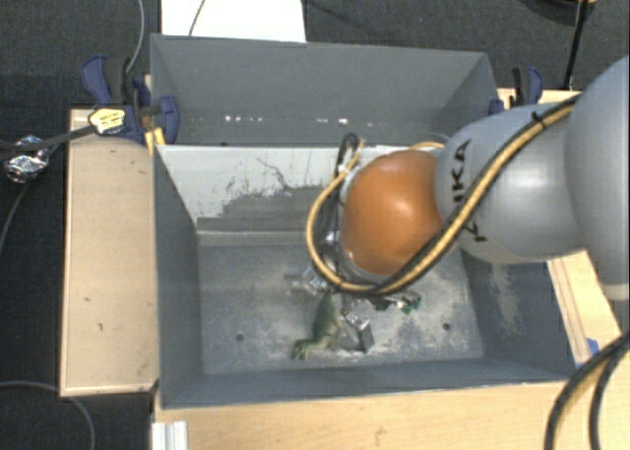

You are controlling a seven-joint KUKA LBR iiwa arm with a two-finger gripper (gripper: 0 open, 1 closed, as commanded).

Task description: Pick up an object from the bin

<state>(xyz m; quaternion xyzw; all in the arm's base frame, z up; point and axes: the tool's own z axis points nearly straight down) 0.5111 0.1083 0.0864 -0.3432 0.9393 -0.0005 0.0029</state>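
Observation:
A small green toy figure (320,330), long and thin like a lizard, lies on the bin floor near the front middle. My gripper (352,328) is low in the bin directly over it, with its metal parts showing on either side of the toy's upper half. The wrist hides the gripper's upper part and the top of the toy. A smaller dark green bit (408,303) lies just to the right of the gripper on the floor.
The arm comes in from the right, and its orange dome covers the middle of the bin. The front wall stands close in front of the toy. The scuffed grey floor stretches left and right of the gripper.

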